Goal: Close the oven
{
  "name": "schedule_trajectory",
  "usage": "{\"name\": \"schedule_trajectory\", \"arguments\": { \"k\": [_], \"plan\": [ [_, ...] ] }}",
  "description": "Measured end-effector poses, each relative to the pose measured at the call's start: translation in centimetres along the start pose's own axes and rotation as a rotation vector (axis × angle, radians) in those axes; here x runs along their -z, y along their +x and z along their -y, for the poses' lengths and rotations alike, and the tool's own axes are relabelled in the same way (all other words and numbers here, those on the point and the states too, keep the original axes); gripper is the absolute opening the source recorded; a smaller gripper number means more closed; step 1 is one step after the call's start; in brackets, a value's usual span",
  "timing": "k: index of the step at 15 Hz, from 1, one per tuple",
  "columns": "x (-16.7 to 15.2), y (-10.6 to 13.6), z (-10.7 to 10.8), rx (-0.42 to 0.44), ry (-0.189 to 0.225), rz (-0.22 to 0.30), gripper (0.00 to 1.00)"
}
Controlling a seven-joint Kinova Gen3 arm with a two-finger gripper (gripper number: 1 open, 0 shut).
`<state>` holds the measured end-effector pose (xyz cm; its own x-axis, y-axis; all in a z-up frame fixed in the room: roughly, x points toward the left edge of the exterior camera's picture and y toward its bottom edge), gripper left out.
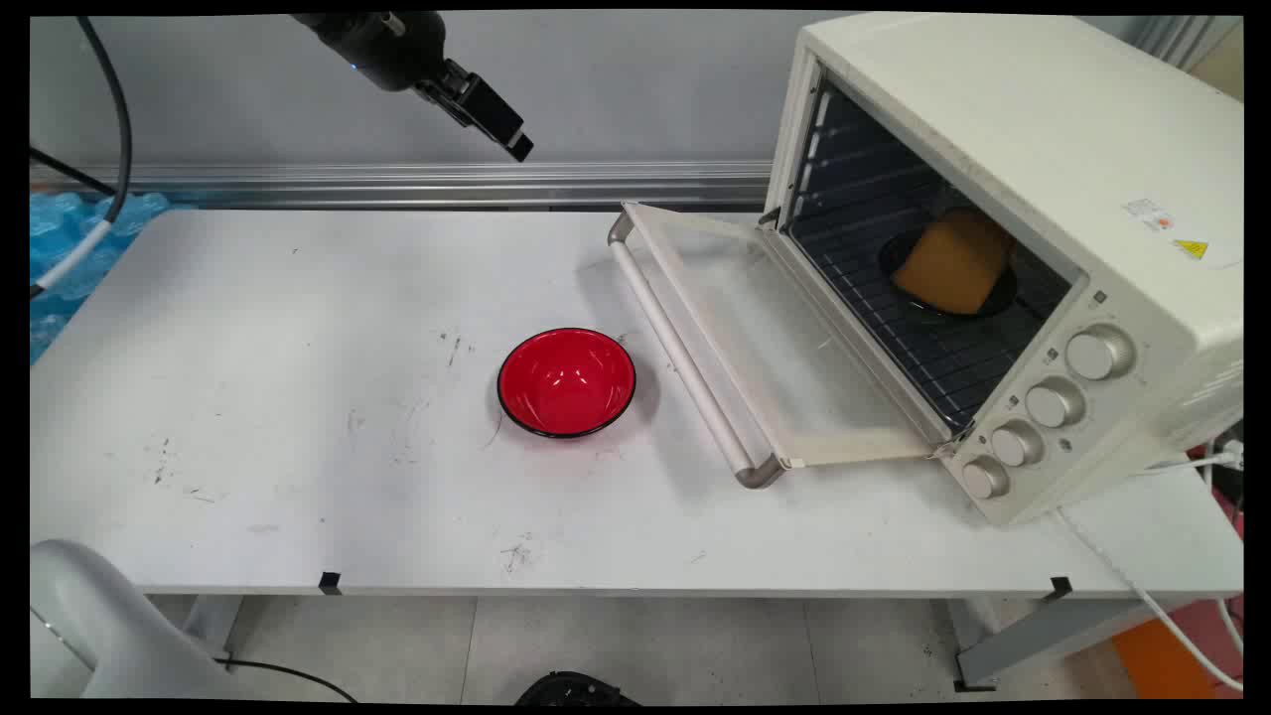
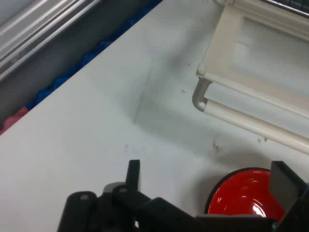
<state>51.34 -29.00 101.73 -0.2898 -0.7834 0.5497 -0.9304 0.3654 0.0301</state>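
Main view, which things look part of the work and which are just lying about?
Likely in play: black two-finger gripper, open, raised; red round bowl; white toaster oven, door open; orange block on dark plate inside.
Lying about: blue bubble wrap; white power cable.

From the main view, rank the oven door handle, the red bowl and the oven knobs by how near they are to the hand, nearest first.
The hand hangs high above the table's far edge, holding nothing.
1. Oven door handle, right of the hand; its far end lies closest.
2. Red bowl, on the table toward the near side.
3. Oven knobs, far right on the oven's front panel.
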Motion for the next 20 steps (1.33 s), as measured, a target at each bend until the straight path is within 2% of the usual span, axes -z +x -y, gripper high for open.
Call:
{"name": "schedule_trajectory", "arguments": {
  "k": [3,8,15,20],
  "plan": [
    [-0.3,0.0,-0.2,-0.037,-0.016,0.016,1.0],
    [-0.6,-0.4,-1.2,-0.166,-0.092,0.066,1.0],
    [-0.6,-1.2,-3.5,-0.343,-0.22,0.118,1.0],
    [-2.5,-1.8,-5.1,-0.412,-0.265,0.123,1.0]
  ]
}}
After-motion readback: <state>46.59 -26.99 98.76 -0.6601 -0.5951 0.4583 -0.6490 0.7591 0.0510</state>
